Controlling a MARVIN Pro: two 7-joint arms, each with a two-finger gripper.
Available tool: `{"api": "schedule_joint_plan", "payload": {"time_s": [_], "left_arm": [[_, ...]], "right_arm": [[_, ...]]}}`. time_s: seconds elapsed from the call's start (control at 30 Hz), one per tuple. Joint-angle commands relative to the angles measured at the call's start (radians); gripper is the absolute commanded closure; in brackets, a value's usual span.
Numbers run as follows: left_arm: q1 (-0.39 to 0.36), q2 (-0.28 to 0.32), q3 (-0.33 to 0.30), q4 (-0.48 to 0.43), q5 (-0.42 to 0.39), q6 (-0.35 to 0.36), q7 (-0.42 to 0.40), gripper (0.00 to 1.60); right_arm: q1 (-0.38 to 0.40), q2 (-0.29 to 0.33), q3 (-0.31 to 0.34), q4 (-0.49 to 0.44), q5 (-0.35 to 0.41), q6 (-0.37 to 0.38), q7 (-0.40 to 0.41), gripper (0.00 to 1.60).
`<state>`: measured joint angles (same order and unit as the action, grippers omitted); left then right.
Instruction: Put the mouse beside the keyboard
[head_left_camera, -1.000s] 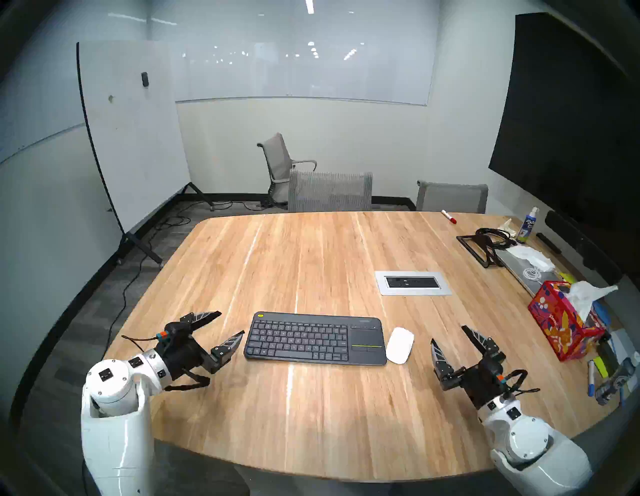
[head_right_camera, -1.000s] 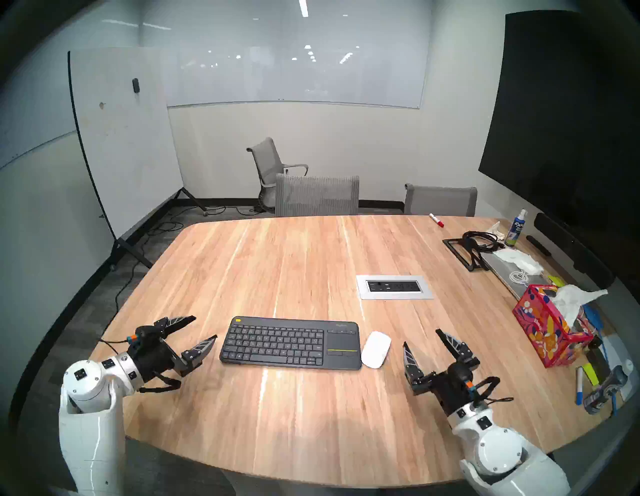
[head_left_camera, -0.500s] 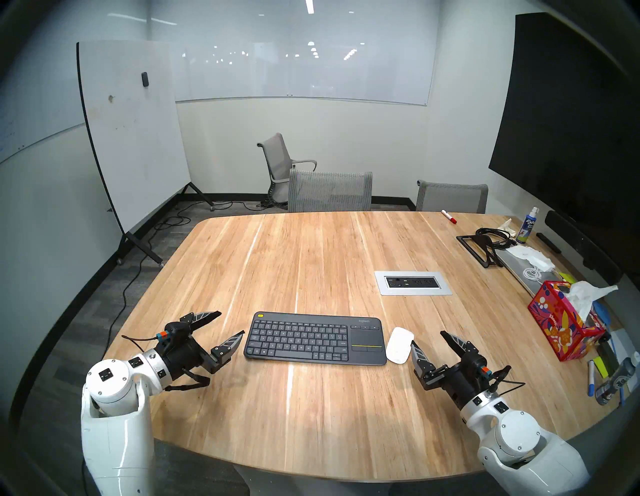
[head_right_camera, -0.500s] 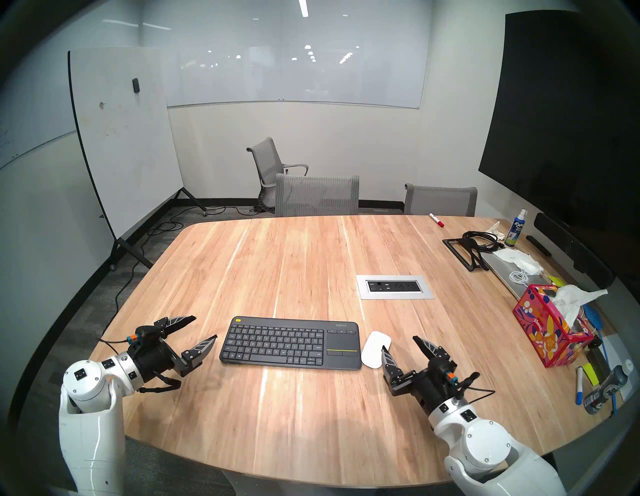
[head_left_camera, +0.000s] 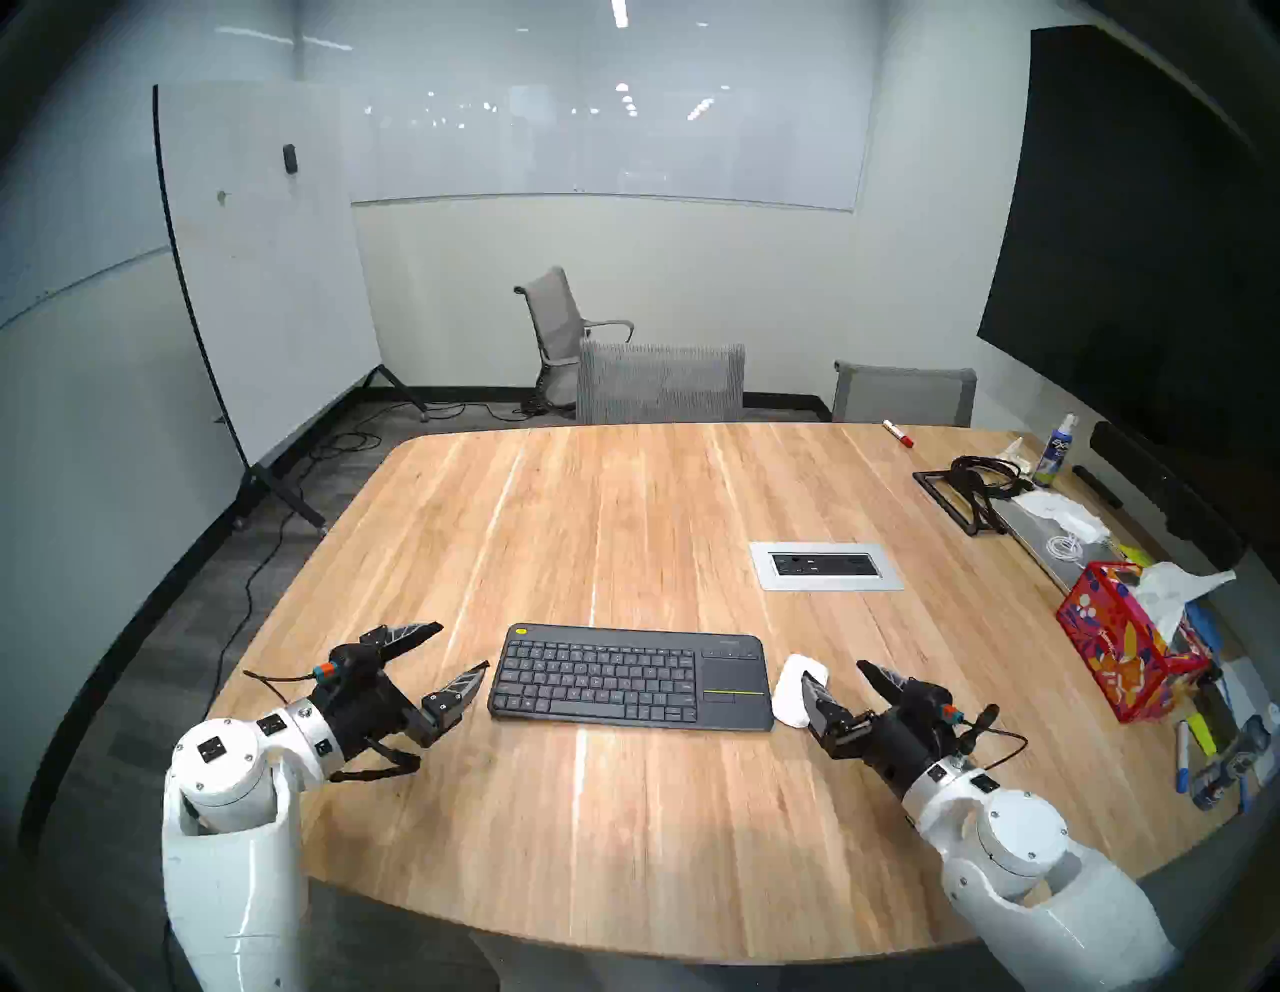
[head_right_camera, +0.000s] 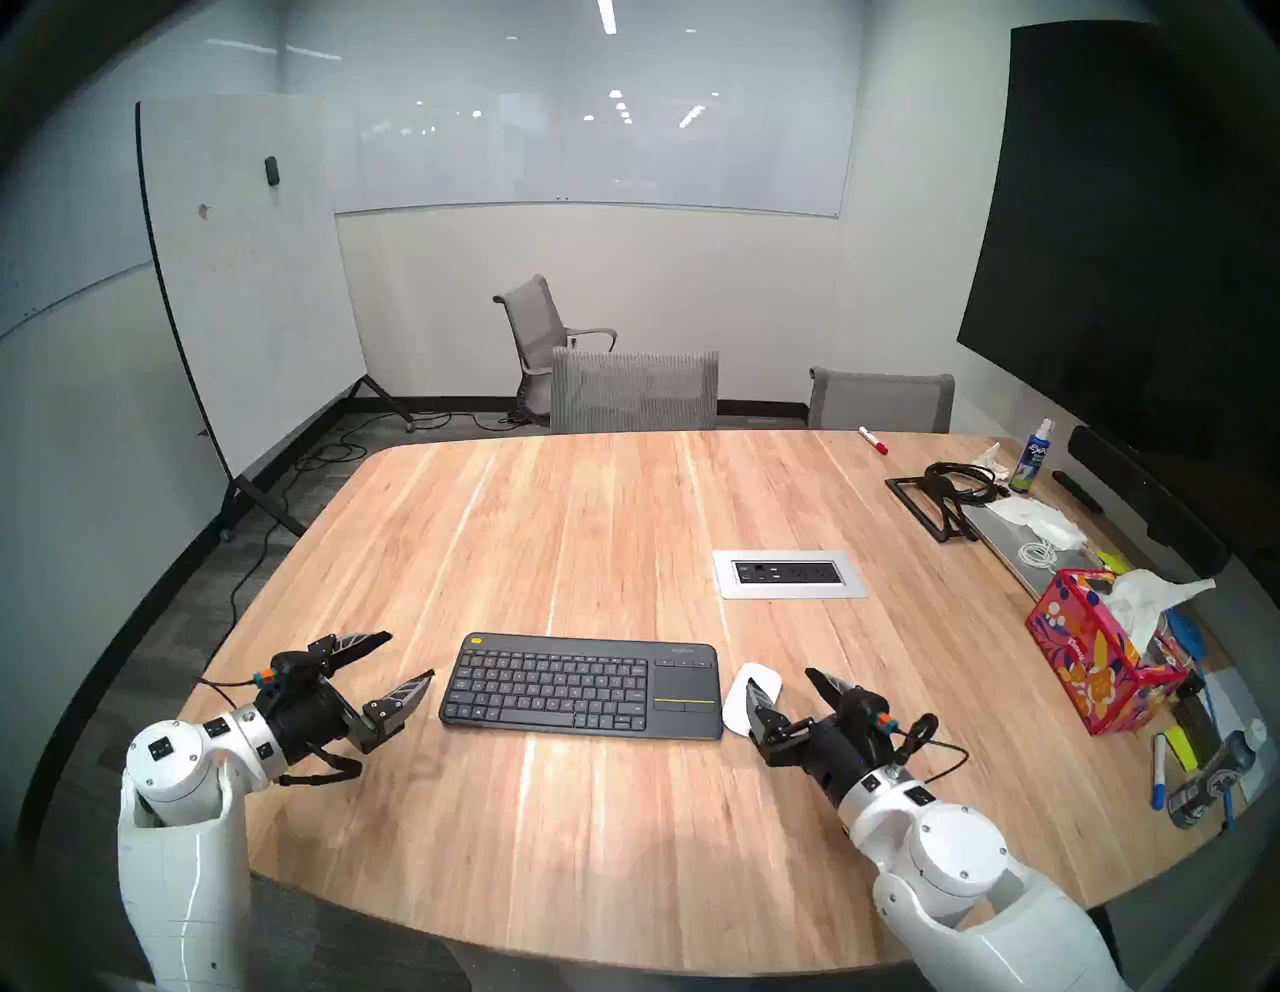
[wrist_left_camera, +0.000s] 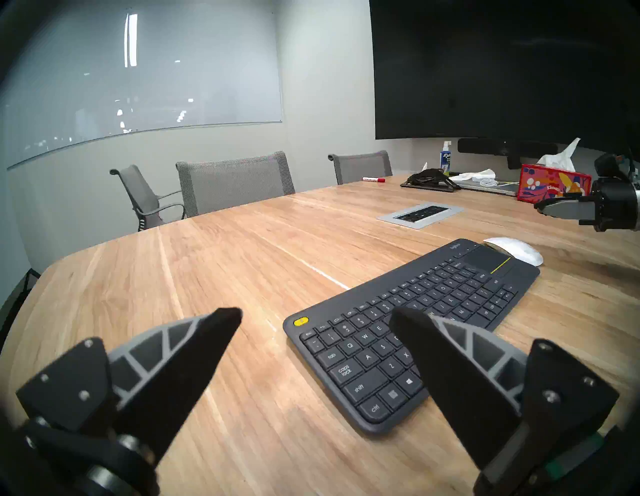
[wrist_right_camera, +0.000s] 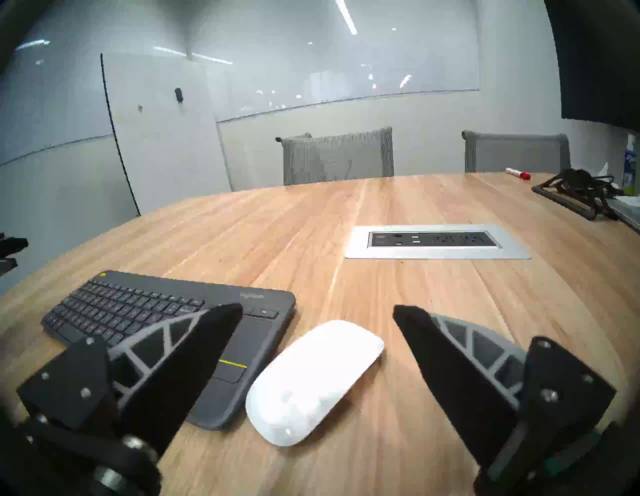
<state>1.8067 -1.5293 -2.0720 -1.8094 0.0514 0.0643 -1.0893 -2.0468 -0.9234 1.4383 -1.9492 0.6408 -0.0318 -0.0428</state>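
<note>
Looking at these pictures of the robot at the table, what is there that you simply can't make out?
- Mouse: in the head view the right gripper covers its near right part; whether a finger touches it is unclear.
- Keyboard: in the left wrist view a finger of the left gripper hides some keys.
- Power outlet panel: sockets too small to identify.
- Clutter beside the tissue box: cut off by the dark rim.

An office meeting room. A wooden conference table (head_left_camera: 623, 526), 3 mesh chairs (head_left_camera: 661, 382), whiteboard (head_left_camera: 270, 263) and wall screen (head_left_camera: 1136, 242).
</note>
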Motion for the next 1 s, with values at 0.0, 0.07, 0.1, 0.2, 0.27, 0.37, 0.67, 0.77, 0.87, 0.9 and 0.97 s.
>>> {"api": "schedule_joint_plan", "payload": {"time_s": [0.0,0.07,0.1,0.2,0.27,0.37,0.67,0.77,0.87,0.9,0.97], "left_arm": [[0.001,0.000,-0.003,-0.020,0.000,0.000,0.001,0.00],[0.001,0.000,-0.003,-0.020,0.000,0.000,0.001,0.00],[0.001,0.000,-0.003,-0.020,0.000,0.000,0.001,0.00],[0.001,0.000,-0.003,-0.020,0.000,0.000,0.001,0.00],[0.001,0.000,-0.003,-0.020,0.000,0.000,0.001,0.00],[0.001,0.000,-0.003,-0.019,0.000,0.000,0.001,0.00],[0.001,0.000,-0.003,-0.018,-0.001,0.000,0.000,0.00],[0.000,0.000,-0.003,-0.018,-0.001,-0.001,0.000,0.00],[0.000,0.000,-0.003,-0.018,-0.001,-0.001,0.000,0.00],[0.000,0.000,-0.003,-0.018,-0.001,-0.001,0.000,0.00],[0.000,0.000,-0.003,-0.018,0.000,0.000,0.000,0.00]], "right_arm": [[0.089,-0.041,-0.002,-0.028,0.047,0.087,-0.052,0.00],[0.103,-0.051,-0.006,-0.033,0.057,0.126,-0.079,0.00],[0.103,-0.051,-0.006,-0.033,0.057,0.126,-0.079,0.00],[0.124,-0.047,-0.015,-0.041,0.059,0.190,-0.107,0.00],[0.137,-0.032,-0.023,-0.049,0.049,0.217,-0.108,0.00],[0.170,-0.018,-0.043,-0.072,0.022,0.283,-0.136,0.00],[0.244,-0.082,-0.110,-0.108,0.002,0.425,-0.247,0.00],[0.266,-0.129,-0.141,-0.112,0.001,0.463,-0.299,0.00],[0.284,-0.170,-0.171,-0.111,0.006,0.490,-0.357,0.00],[0.288,-0.183,-0.181,-0.106,0.015,0.485,-0.379,0.00],[0.300,-0.210,-0.198,-0.096,0.016,0.489,-0.422,0.00]]}}
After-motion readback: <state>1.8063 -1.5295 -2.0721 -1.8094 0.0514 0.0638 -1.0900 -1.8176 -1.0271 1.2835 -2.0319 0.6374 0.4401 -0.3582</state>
